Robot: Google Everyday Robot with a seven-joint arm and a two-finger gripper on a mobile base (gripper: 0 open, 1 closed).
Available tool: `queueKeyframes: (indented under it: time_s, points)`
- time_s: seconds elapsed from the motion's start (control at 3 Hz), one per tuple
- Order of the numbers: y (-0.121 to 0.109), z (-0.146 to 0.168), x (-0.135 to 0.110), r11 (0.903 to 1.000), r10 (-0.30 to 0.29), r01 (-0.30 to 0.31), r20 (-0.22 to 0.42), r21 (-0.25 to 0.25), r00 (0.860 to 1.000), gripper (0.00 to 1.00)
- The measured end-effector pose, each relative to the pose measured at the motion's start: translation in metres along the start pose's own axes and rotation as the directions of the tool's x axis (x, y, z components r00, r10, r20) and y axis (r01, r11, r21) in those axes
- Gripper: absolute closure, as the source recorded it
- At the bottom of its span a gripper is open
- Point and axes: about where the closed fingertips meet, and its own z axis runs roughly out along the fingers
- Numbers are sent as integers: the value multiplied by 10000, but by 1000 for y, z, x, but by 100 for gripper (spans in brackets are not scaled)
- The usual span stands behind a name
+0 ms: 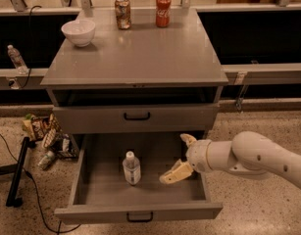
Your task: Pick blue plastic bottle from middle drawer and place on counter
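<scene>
The blue plastic bottle (132,168), clear with a white cap and a pale label, stands upright on the floor of the pulled-out middle drawer (140,211). My gripper (182,156) is over the right part of the drawer, to the right of the bottle and apart from it. Its two pale fingers are spread open, with nothing between them. The white arm comes in from the right. The grey counter (140,58) lies above the drawers.
A white bowl (79,32), a brownish can (123,12) and a red cola can (163,11) stand at the back of the counter. A closed drawer front (136,117) sits above the open drawer. Snack bags (44,133) and a black stand (17,175) lie on the floor to the left.
</scene>
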Motion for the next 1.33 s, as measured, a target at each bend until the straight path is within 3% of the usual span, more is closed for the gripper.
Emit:
queueKeyframes:
  time_s: [0.33, 1.33]
  points:
    - [1, 8, -2, 10000, -68, 68, -22, -67, 10000, 0]
    - [5, 65, 18, 9895, -836, 997, 1484, -1043, 9854, 0]
